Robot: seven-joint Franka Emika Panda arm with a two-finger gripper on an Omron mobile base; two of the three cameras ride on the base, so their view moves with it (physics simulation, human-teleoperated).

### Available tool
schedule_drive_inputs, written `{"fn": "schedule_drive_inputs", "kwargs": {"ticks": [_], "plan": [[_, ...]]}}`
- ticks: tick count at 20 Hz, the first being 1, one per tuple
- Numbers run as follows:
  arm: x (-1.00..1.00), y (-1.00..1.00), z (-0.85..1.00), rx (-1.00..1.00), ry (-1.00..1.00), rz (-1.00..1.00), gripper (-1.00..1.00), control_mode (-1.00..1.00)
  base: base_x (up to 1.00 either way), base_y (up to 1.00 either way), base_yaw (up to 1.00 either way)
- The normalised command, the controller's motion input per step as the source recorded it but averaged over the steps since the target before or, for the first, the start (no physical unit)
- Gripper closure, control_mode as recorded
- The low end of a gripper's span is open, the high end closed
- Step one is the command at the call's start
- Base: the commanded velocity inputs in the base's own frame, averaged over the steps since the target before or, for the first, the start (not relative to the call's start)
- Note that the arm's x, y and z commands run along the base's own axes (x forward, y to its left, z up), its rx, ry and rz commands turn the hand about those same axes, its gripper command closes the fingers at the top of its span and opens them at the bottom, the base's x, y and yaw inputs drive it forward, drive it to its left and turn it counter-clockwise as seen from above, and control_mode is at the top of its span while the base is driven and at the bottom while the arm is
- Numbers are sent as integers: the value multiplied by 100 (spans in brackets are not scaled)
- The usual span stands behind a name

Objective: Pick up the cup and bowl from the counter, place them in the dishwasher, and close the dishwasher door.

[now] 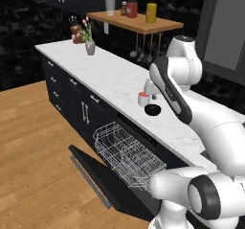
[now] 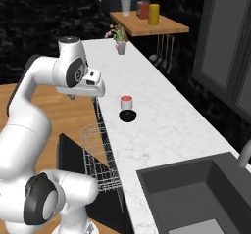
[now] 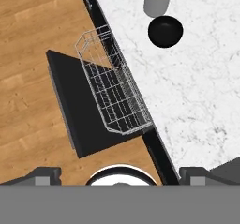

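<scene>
The white marble-veined table (image 2: 162,125) is running long above dark cabinets, with a wooden floor (image 1: 28,142) lying in front and black walls behind. A brown wall shelf (image 2: 149,25) is carrying a tumbler and jars, and a grey vase with flowers (image 1: 90,46) is standing at the table's far end. A dark sink (image 2: 196,194) is sitting at the near end. The cup (image 2: 126,102) and the black bowl (image 2: 128,115) are resting just beside each other on the table. The dishwasher door (image 3: 75,106) is lying dropped open, and the white wire rack (image 1: 127,154) is sticking out over it. The tool (image 3: 120,174) is hanging above the rack and the table edge, fingers spread wide, holding and touching nothing.
</scene>
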Motion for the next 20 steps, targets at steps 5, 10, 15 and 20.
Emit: {"fn": "schedule_drive_inputs", "kwargs": {"ticks": [5, 10, 15, 20], "plan": [[46, -47, -20, 5, 3, 9, -100, -100, 0, 0, 0], [76, -27, -33, 1, 4, 8, -100, -100, 0, 0, 0], [83, 1, -52, -2, 4, 9, -100, -100, 0, 0, 0], [88, 14, -68, -12, 6, 5, -100, -100, 0, 0, 0]]}}
